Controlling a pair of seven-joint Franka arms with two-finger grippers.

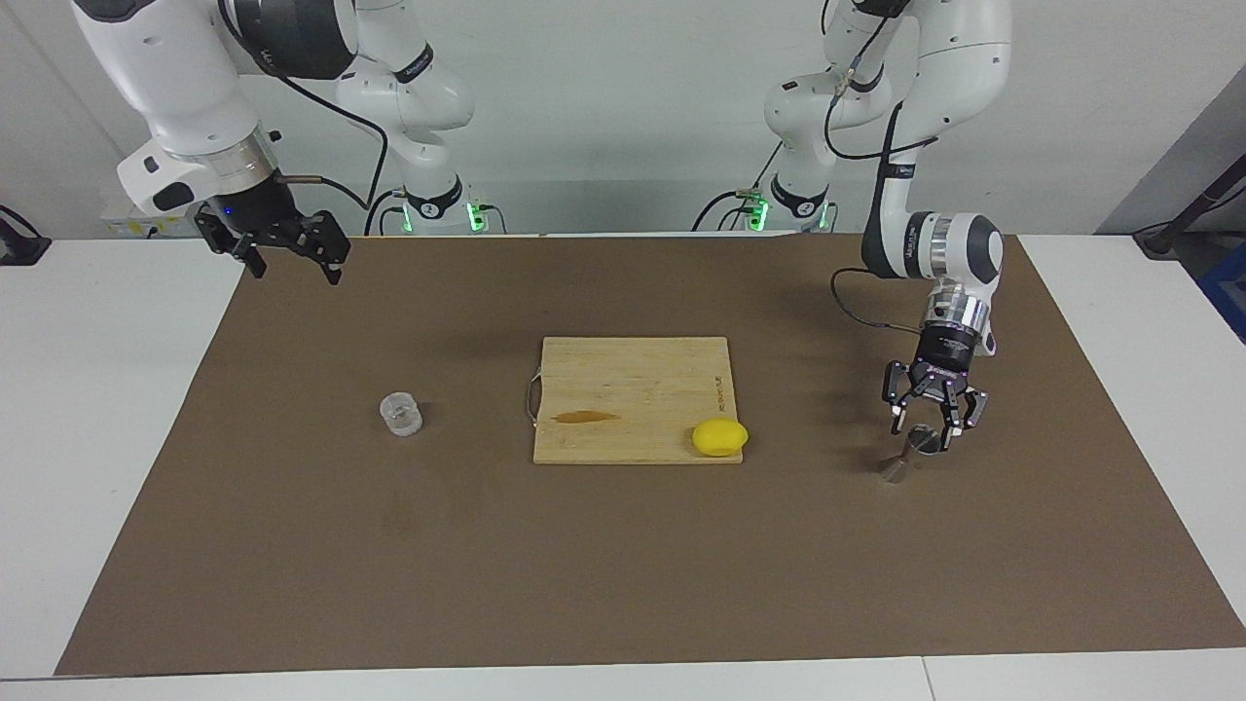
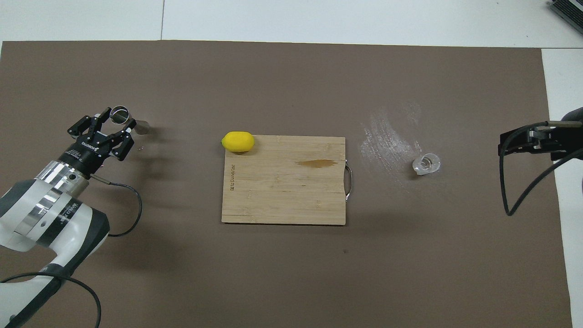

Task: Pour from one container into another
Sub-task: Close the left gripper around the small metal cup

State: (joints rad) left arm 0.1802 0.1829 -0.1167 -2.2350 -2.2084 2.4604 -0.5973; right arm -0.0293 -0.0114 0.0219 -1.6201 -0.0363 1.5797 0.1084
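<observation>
The left tool (image 1: 924, 424) hangs low over the jigger (image 1: 910, 455) at the left arm's end of the bench (image 1: 117, 409), its fingers part open and pointing nearly sideways. In the facing view the fingertips (image 1: 897, 424) sit level with the jigger's upper rim, one on each side, but no contact shows. The overhead view shows the same tool (image 2: 115, 123) with the jigger's round mouth (image 2: 120, 115) showing between and just past the fingertips. The jigger is silvery, narrow at the waist, and seems to lean rather than stand square, though its exact pose is hard to make out.

The clear cup (image 1: 401, 414) stands upright on the brown mat (image 1: 623, 565) toward the right arm's end, well apart from the jigger, with the wooden cutting board (image 1: 633, 380) between them. A pale smear (image 2: 387, 136) marks the mat beside the cup (image 2: 426, 164).

The right tool (image 1: 292, 255) waits high over the mat's right edge, about midway along, fingers apart and holding nothing, well away from the cup.

A yellow lemon (image 1: 719, 436) rests at the board's corner farthest from the robots, on the jigger's side. A brown stain (image 1: 584, 417) lies on the board. Burned-in lettering (image 2: 232, 171) runs along one board edge, too small to read; white print on the left tool's body (image 2: 86, 143) reads ROBOTIQ.
</observation>
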